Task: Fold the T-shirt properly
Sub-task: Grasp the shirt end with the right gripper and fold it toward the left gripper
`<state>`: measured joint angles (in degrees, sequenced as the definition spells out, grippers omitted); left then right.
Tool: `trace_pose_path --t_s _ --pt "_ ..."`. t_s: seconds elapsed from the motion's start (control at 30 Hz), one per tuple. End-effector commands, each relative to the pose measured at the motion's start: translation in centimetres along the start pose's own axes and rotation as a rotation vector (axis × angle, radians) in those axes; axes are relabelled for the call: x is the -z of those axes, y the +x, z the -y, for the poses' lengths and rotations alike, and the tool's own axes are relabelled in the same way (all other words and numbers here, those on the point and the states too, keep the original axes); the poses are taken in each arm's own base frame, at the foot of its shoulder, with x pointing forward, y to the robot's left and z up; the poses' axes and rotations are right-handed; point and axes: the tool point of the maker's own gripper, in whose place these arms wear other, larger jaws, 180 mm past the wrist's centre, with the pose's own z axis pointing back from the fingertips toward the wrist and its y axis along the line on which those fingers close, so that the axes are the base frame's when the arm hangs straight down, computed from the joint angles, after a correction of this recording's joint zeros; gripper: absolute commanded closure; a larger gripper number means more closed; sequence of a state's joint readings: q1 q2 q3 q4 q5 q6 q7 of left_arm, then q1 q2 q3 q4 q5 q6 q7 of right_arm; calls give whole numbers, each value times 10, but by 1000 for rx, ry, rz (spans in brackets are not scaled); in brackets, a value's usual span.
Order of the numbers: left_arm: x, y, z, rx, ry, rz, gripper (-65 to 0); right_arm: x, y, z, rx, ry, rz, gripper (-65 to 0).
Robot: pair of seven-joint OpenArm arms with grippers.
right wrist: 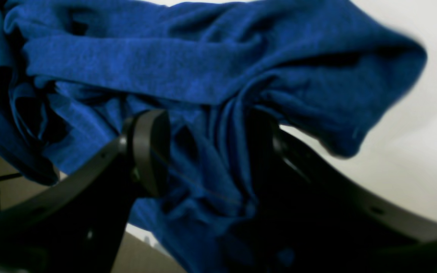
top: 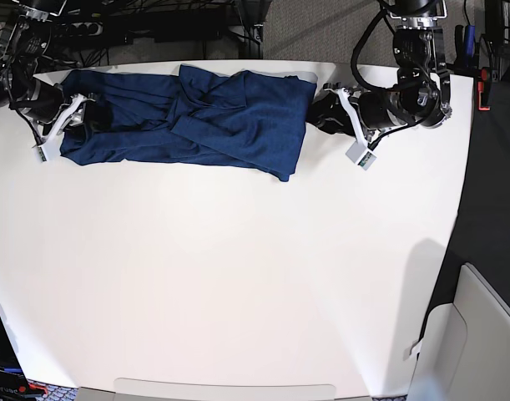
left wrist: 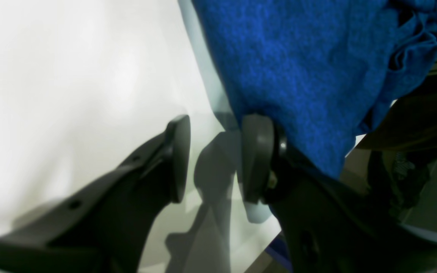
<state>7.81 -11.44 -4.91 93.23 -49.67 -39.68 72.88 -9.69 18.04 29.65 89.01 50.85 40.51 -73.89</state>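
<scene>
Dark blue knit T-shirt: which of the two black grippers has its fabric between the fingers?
The right gripper: folds of the dark blue knit T-shirt fill the gap between its fingers. The left gripper has only white table there.

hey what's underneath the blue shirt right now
The T-shirt lies bunched along the far edge of the white table, and bare tabletop shows all around it. Whether anything sits beneath the fabric cannot be seen; the folds cover it.
</scene>
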Motion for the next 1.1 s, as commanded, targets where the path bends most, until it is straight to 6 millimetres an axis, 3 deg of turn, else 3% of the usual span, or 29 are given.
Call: trace_pose_path --t_s 0.0,0.07,0.13,0.3,0.63,0.73,1.07 --pt "-4 7 -1 20 3 15 -210 -2 -35 5 -11 -50 -169 -325" --pt "-4 7 0 22 1 14 -210 -3 -29 3 -30 -54 -157 -321" --pt "-4 7 0 22 1 14 -210 -3 -27 3 -31 -51 -151 -274" --pt "-5 7 -2 19 6 17 -210 -3 -17 -4 -13 -5 -100 -21" --pt "-5 7 -2 18 6 19 -209 -11 60 -62 12 295 205 -29" --pt "-5 8 -2 18 7 24 -209 -10 78 -91 -23 368 268 -29" --pt "-5 6 -2 14 7 23 -209 20 95 -205 -138 647 269 -30"
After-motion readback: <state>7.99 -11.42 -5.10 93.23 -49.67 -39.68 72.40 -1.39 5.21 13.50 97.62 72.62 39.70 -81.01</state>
